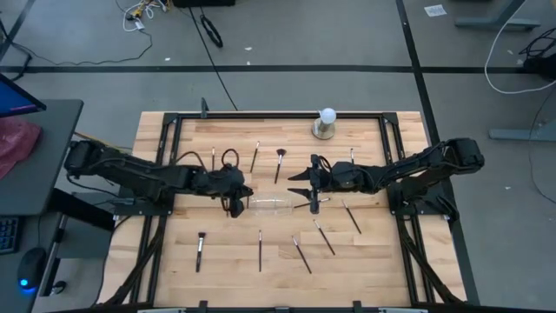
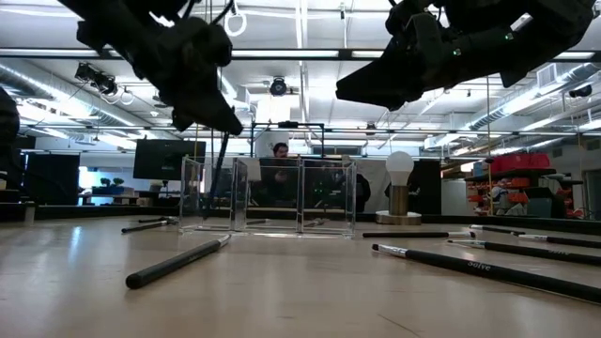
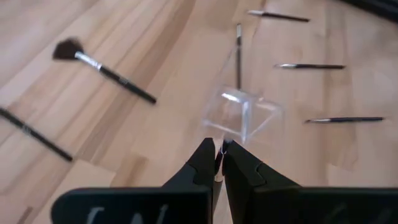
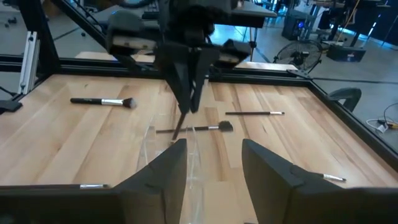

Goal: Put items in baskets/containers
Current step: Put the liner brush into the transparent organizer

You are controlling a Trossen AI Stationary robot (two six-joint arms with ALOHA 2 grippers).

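Left gripper point(image 3: 219, 155) jaws clenched on thin brush point(image 4: 180, 127) above clear tray point(image 1: 274, 206); right gripper point(image 4: 213, 158) jaws released. Handle lettering unreadable.

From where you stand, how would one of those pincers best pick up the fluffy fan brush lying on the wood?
Probably by the thin dark handle of the fan brush, near its middle, coming straight down from above with the fingers straddling it crosswise. It lies flat on the table with bare wood on both sides, and the handle is rigid, unlike the soft bristles.
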